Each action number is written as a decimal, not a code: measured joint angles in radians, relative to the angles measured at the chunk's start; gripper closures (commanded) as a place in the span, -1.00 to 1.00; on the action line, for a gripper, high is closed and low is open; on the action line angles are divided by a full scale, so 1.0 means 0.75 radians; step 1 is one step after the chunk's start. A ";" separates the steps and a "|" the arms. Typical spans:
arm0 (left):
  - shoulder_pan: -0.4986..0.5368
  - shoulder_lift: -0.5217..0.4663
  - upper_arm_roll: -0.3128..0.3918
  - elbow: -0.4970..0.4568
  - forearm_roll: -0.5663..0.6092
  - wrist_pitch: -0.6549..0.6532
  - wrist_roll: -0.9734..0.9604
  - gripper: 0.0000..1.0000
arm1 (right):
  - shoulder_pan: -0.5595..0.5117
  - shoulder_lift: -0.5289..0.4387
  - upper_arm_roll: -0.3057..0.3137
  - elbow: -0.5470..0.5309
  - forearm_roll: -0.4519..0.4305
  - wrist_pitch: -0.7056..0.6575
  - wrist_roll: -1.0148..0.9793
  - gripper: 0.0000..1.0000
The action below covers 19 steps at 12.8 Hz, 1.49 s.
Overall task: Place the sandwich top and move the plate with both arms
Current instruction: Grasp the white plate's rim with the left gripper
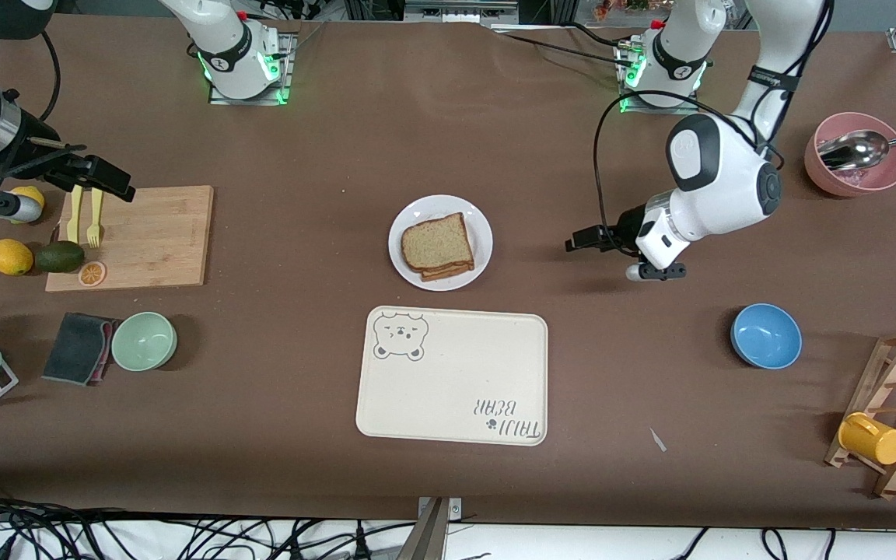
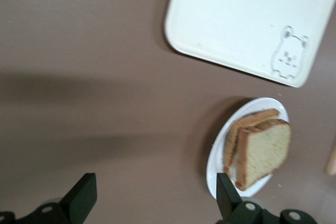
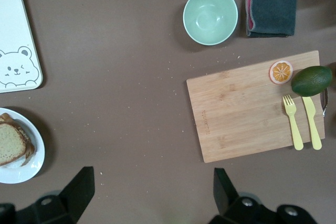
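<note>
Sandwich top (image 1: 434,240) caps 1 sandwich on 1 plate (image 1: 402,257); 2 grippers, left (image 1: 582,238) and right (image 1: 102,180), gape empty.

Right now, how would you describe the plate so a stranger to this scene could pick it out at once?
Start at the cream tray with the bear drawing, mid-table. Just farther from the front camera sits a small round white plate. It alone carries a stacked sandwich, its sandwich top tan with a brown crust; the other round dishes are coloured bowls.
</note>
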 measured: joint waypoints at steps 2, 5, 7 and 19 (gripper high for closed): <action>-0.026 0.025 -0.014 -0.013 -0.125 0.013 0.127 -1.00 | 0.000 0.003 0.002 0.000 -0.029 0.008 0.018 -1.00; -0.073 0.098 -0.018 -0.019 -0.381 0.015 0.336 -1.00 | 0.000 0.006 0.011 0.000 -0.052 0.061 0.021 -1.00; -0.125 0.172 -0.019 -0.021 -0.651 0.017 0.536 -1.00 | 0.000 0.006 0.014 0.000 -0.052 0.066 0.021 -1.00; -0.322 0.439 -0.020 0.123 -1.067 0.084 0.735 -0.79 | 0.000 0.014 0.057 0.019 -0.053 0.123 0.025 -1.00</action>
